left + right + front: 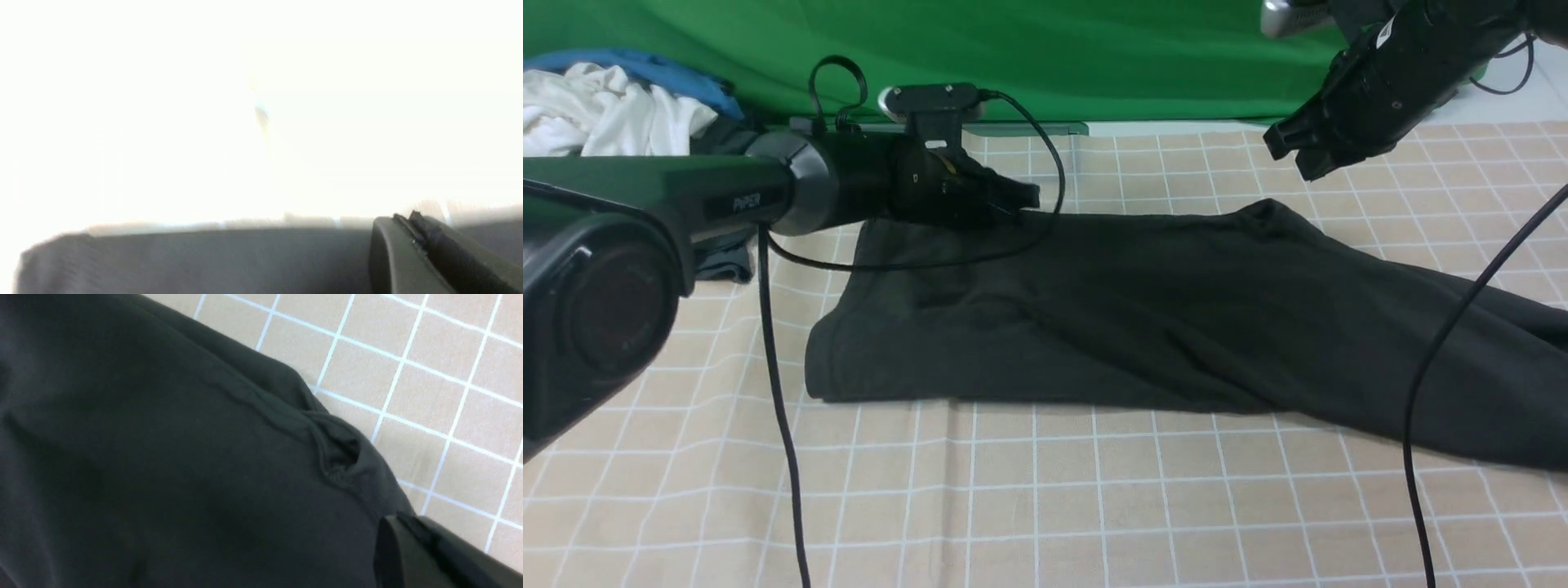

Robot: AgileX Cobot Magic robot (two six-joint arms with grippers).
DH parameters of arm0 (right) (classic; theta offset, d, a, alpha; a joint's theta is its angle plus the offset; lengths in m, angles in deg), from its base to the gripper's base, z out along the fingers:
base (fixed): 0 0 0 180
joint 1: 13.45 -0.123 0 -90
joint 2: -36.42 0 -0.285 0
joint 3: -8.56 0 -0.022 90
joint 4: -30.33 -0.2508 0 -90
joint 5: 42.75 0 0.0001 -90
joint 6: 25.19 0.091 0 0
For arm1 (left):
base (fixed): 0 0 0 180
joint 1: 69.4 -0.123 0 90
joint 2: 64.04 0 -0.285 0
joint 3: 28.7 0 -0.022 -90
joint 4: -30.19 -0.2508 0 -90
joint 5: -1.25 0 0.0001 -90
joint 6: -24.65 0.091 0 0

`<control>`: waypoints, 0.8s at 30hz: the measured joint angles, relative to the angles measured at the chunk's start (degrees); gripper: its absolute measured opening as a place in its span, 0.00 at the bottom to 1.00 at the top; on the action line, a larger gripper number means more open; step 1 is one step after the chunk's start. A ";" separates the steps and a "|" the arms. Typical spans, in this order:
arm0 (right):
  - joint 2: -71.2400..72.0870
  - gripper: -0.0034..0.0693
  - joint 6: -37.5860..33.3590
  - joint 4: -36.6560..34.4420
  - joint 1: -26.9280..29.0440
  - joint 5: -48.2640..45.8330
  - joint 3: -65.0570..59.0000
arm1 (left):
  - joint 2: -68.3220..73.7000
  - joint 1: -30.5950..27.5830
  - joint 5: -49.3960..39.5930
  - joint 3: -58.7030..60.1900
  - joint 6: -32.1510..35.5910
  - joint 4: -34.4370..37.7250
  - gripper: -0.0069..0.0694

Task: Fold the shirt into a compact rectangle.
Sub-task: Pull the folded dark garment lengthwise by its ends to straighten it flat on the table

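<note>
You have the shirt [1160,310] flat on the table [1045,506], from the left part to the right edge. It lies in a long band whose right end runs off frame. It is no rectangle yet; I judge the folding partly done at best.

The left claw [1021,198] is closed, low at the shirt's far left edge. No view shows whether fabric is pinched in it. The right claw [1290,151] is closed and empty, up in the air above the far right edge, clear of the fabric.

Risks for you:
- If the left claw grips only one layer, a lift could peel the fold open instead of carrying it.
- There is a pucker [339,457] at the far edge, below the right claw. Fold over it and you lock in a lump.
- The cables [776,392] hang across the near table on both sides. A sweeping arm could drag one over the shirt.
- The left wrist view is washed out white, so you work half blind there.

Surface: the table is tan with a white grid. It looks like soft fabric and may slide with the shirt.
Room: green backdrop [1094,49] behind. A pile [605,106] of white and blue clothes sits at far left.
</note>
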 joint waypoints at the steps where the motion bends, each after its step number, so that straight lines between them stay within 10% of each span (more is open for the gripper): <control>1: 0.00 0.10 -0.14 0.00 0.00 -0.58 0.00 | -0.16 -0.64 -0.20 -0.43 -1.19 0.00 0.12; 13: 2.67 0.10 -2.50 0.24 2.41 -10.31 0.00 | -15.51 -3.92 -30.10 -3.29 2.57 -2.57 0.12; 24: 4.78 0.26 -2.32 1.42 13.26 -17.23 -6.58 | -25.05 -1.69 -28.55 22.64 3.24 2.39 0.12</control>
